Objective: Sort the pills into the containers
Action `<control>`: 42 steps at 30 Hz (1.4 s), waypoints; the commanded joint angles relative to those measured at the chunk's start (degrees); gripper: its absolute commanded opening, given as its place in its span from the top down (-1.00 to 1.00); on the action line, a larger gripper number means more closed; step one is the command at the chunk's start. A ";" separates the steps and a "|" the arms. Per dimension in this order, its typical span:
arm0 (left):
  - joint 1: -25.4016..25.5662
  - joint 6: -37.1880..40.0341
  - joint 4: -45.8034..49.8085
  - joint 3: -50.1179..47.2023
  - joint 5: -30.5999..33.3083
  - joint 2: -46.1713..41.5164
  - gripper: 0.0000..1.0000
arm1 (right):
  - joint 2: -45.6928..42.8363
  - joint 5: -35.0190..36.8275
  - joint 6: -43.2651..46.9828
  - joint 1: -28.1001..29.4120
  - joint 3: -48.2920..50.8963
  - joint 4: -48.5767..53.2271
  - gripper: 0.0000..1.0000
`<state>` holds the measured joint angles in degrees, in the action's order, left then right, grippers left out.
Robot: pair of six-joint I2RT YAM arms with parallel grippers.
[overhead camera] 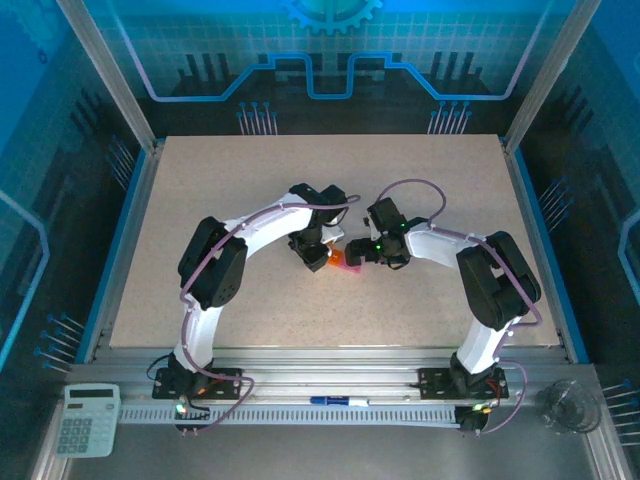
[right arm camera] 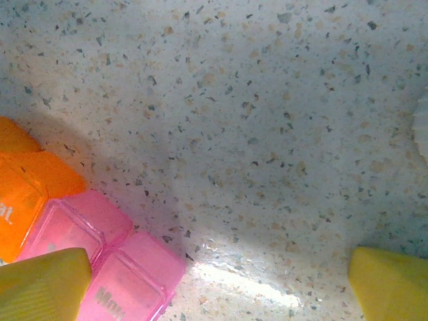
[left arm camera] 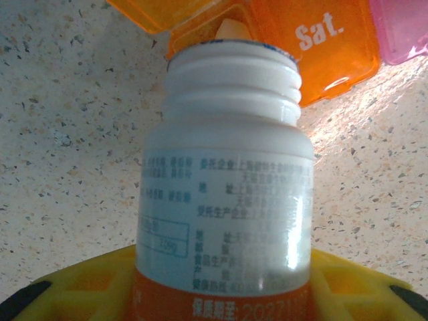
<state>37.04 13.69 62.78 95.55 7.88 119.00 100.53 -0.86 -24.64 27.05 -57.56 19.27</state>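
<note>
My left gripper (left arm camera: 224, 294) is shut on a small white bottle (left arm camera: 227, 194). The bottle has no cap, and its threaded mouth points at the orange "Sat." compartment (left arm camera: 314, 47) of the containers. A pale pill (left arm camera: 233, 30) shows just past the bottle's mouth, at the edge of that compartment. A pink compartment (left arm camera: 401, 27) adjoins the orange one. In the top view both grippers meet at the table's middle over the containers (overhead camera: 337, 259). My right gripper (right arm camera: 217, 287) stands open with a pink compartment and bare table between its yellow fingertips (right arm camera: 43, 281). Its left fingertip is beside the pink compartments (right arm camera: 124, 274).
A pale rounded object (right arm camera: 422, 127) shows at the right edge of the right wrist view. On the near rail lie a calculator (overhead camera: 87, 418), a pen (overhead camera: 338, 402) and a clear glass (overhead camera: 570, 405). Metal frame posts border the speckled table (overhead camera: 250, 180).
</note>
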 commanded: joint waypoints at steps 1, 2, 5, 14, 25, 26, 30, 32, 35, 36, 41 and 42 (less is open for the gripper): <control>0.37 0.31 2.52 1.81 0.33 0.94 1.00 | 3.69 -0.94 -0.25 0.75 0.61 0.71 -1.00; 0.40 0.30 2.65 1.86 0.53 0.93 1.00 | 3.72 -0.93 -0.27 0.70 0.61 0.68 -1.00; 0.35 0.50 2.96 1.99 1.47 0.96 1.00 | 3.76 -1.03 -0.23 0.73 0.56 0.68 -1.00; 0.36 0.49 2.66 1.62 1.45 1.09 1.00 | 3.73 -1.03 -0.24 0.72 0.65 0.66 -1.00; 0.03 -0.73 -2.42 -2.93 0.23 -1.02 1.00 | 4.24 -0.97 -0.55 0.68 0.87 0.42 -0.99; -0.12 -0.99 -3.22 -3.49 -0.16 -1.37 1.00 | 4.31 -1.03 -0.56 0.72 0.89 0.42 -1.00; -0.63 -1.95 -5.84 -5.81 -1.35 -3.01 1.00 | 4.38 -0.87 -0.59 0.72 0.91 0.35 -1.00; -0.84 -2.42 -7.21 -7.13 -1.71 -3.97 1.00 | 4.45 -0.93 -0.75 0.73 0.98 0.35 -1.00; -1.09 -3.15 -9.76 -9.50 -2.53 -5.62 1.00 | 4.58 -0.89 -0.67 0.63 0.96 0.40 -1.00; -1.24 -3.29 -10.80 -10.41 -3.05 -6.23 1.00 | 4.58 -0.96 -0.78 0.64 1.01 0.33 -1.00; -1.47 -4.33 -16.01 -14.86 -4.75 -9.54 1.00 | 4.76 -0.99 -0.86 0.64 0.96 0.25 -1.00; -1.49 -4.54 -17.02 -15.64 -5.02 -10.13 1.00 | 4.75 -1.03 -1.00 0.59 0.96 0.22 -1.00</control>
<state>35.92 10.57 49.15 82.06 5.26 111.94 100.90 -0.89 -25.10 27.05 -57.78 19.22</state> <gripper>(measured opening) 0.449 0.998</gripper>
